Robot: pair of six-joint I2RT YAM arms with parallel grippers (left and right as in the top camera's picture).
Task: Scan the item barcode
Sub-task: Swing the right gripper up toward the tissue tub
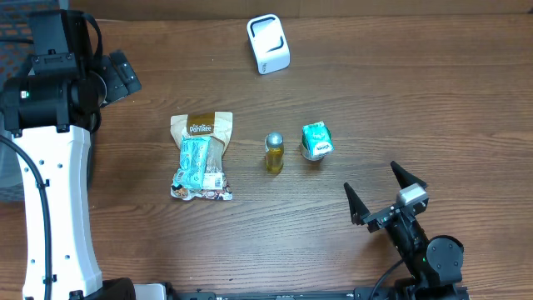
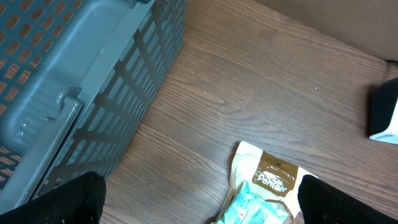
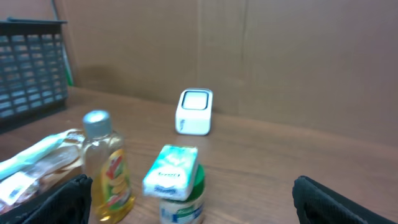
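**Q:** What is nearest, at the lower right of the overhead view?
**A:** The right gripper (image 1: 370,176), jaws spread wide and holding nothing, over the wooden table (image 1: 275,225).

**Q:** And beyond it?
**A:** Three items in a row across the middle, none touching. A snack bag (image 1: 201,157) lies flat on the left, a bottle (image 1: 274,152) stands in the centre, and a green tub (image 1: 316,140) is just to its right.

**Q:** Farther back?
**A:** A white scanner (image 1: 268,43) at top centre. At upper left, the left gripper (image 2: 200,186) is also spread and empty, near a grey basket (image 2: 74,81).
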